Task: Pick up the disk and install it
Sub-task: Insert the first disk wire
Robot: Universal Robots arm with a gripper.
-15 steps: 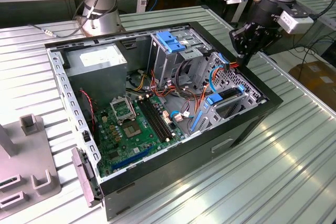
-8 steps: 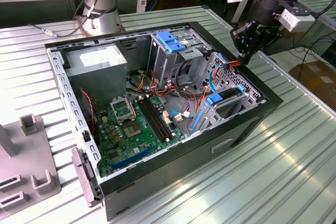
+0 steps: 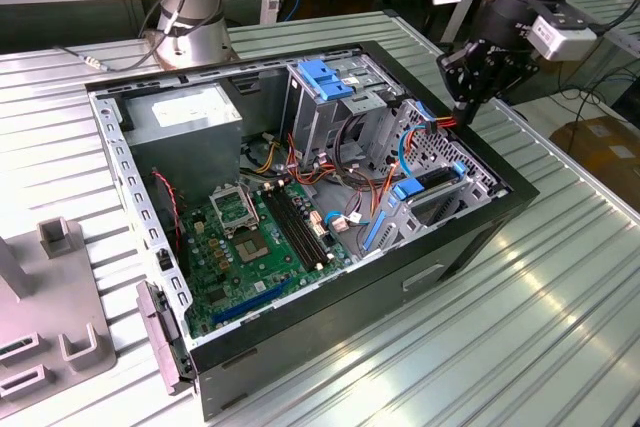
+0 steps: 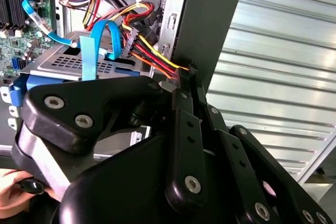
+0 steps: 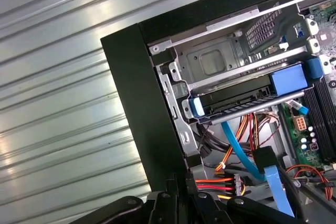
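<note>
Looking into the case, I see the disk (image 5: 236, 99), a dark flat slab with blue plastic rails, seated in the stamped metal cage (image 5: 210, 61). The gripper (image 4: 187, 72) has its jaws closed on a cable of coloured wires (image 4: 152, 51).

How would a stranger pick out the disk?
Find the open black computer case. At its end on the exterior view's right sits a low metal cage. The disk is the dark slab slotted inside, blue-capped at both ends, unlike the bare metal around it.

Open computer case (image 3: 330, 337), ribbed table (image 3: 520, 347)
</note>
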